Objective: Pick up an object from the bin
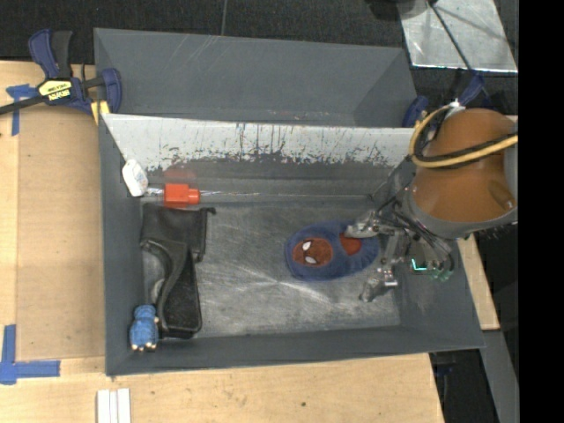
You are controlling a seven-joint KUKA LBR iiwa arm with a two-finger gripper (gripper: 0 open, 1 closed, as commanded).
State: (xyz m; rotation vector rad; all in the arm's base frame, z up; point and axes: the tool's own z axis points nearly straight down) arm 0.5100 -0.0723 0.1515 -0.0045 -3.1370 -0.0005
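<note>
A round blue soft thing (310, 270) with a brown-red centre and a red patch at its right side lies in the right half of the bin floor. My gripper (365, 262) is low over its right edge. It is open, with one finger (359, 230) at the far side of that edge and the other finger (377, 289) at the near side. Nothing is lifted between them.
A black handled tool (176, 276) lies along the left side, with a small blue figure (144, 326) at its near end. By the back wall on the left are a red block on a clear tube (181, 195) and a white piece (134, 179).
</note>
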